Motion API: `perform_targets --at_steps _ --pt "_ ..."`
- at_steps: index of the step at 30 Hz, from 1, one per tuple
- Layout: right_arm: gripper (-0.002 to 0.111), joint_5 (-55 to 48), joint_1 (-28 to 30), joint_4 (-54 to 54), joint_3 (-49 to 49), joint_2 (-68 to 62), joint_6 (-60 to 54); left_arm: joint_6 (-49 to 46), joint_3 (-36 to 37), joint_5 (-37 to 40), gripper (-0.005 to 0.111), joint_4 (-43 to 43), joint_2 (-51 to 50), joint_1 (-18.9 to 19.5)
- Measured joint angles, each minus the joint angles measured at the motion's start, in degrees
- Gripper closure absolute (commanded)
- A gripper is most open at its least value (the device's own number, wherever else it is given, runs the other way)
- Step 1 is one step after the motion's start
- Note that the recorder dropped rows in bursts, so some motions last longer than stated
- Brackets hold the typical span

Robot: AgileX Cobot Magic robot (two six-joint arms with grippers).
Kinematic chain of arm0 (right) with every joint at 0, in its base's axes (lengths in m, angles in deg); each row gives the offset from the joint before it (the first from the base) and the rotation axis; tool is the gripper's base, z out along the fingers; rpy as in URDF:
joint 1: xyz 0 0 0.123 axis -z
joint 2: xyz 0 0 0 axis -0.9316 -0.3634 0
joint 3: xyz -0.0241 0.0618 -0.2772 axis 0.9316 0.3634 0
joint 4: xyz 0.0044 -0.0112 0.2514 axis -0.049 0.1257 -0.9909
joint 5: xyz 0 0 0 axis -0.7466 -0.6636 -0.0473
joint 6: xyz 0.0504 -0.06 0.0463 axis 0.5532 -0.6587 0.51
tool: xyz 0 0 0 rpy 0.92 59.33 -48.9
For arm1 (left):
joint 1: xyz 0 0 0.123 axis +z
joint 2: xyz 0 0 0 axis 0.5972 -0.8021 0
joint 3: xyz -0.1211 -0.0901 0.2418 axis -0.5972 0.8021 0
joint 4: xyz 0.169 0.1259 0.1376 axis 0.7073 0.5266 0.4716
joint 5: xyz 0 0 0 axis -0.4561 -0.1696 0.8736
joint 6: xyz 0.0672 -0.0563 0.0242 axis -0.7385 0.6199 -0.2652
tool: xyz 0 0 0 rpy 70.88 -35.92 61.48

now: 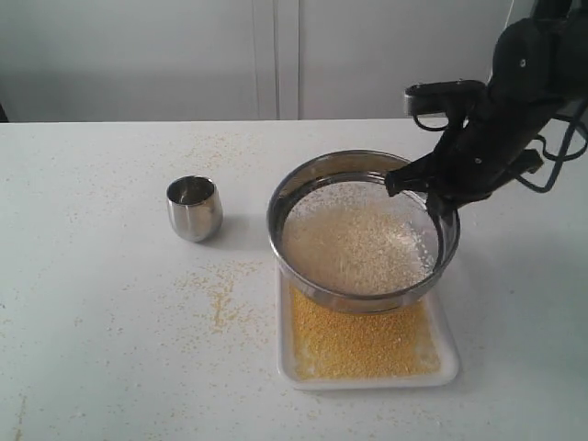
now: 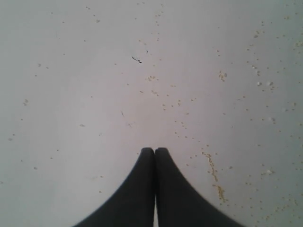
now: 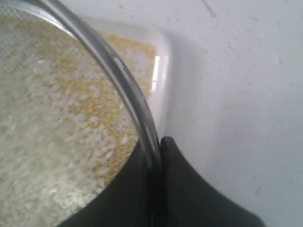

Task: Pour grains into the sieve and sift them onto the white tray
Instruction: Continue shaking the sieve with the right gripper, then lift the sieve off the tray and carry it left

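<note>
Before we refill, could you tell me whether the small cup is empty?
Seemingly empty: the cup stands upright, and only bare shiny metal shows inside.

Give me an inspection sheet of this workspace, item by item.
Surface: white table, strewn with stray yellow grains.
Job's things: sieve held over the white tray; whitish grains in the sieve, a yellow layer on the tray.
Clutter: steel cup, upright, looks empty, left of the sieve.
Grippers: right gripper shut on the sieve rim; left gripper shut, holding nothing, above the table.
Cables: black cable looping beside the right arm.
Surroundings: pale wall behind the table.
</note>
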Motion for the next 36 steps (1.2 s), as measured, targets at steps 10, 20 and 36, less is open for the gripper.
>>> perform_targets --at_steps 10,20,36 --pt "0.108 -1.7 -9.7 -14.4 0.0 2.6 -16.6 0.0 0.0 0.0 0.107 0.0 0.0 0.0" --pt "0.108 12.9 -20.5 -14.4 0.0 2.6 -20.6 0.0 0.0 0.0 0.107 0.0 0.0 0.0" --pt "0.108 1.9 -26.0 -13.6 -10.0 -4.5 -14.9 0.0 0.0 0.0 0.107 0.0 0.0 0.0"
